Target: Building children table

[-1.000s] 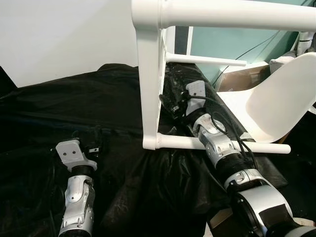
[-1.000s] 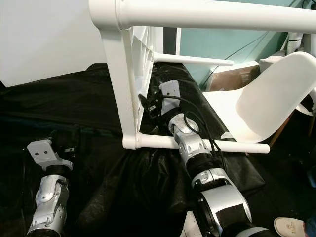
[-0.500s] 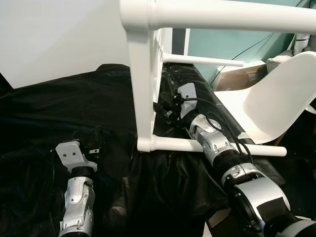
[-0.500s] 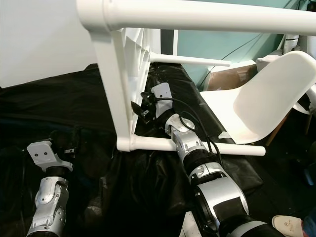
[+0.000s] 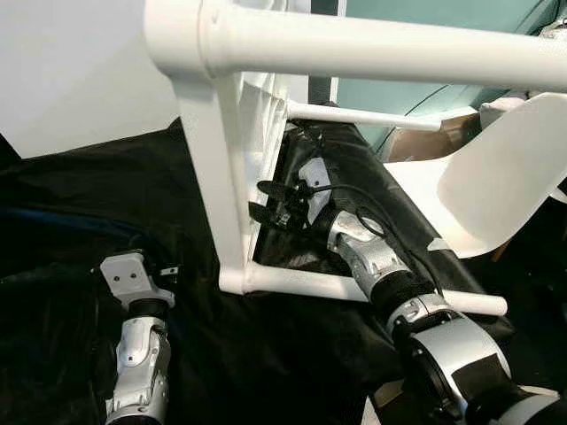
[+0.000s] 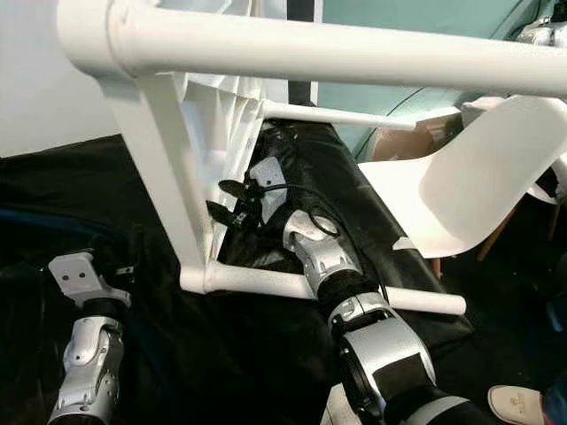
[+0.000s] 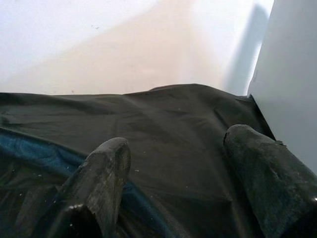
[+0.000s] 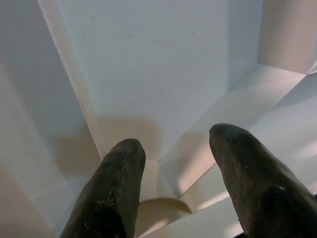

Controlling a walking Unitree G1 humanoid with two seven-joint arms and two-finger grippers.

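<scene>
The white children's table [image 5: 221,177] stands tipped on the black sheet [image 5: 89,195] — rigid, light-looking, smooth plastic. Right gripper [image 8: 173,163], fingers apart, faces its ribbed underside; a rib suits gripping. Left gripper [image 7: 173,188], apart, idles beside it.

The supporting surface is a raised platform covered by a crinkled black plastic sheet [image 5: 97,204], which drapes over its edges and meets the plain white wall behind. A strip of blue material [image 7: 29,148] shows beneath a fold of the sheet, on the robot's left side.

Resting directly on the black sheet is the white plastic children's table [image 5: 213,177], tipped onto its side. Its lowest round white leg [image 5: 301,283] lies along the sheet and extends past the sheet's right edge. The ribbed white underside of the tabletop [image 8: 158,64] stands upright from the sheet. The sheet bunches into folds around the lowest leg.
</scene>
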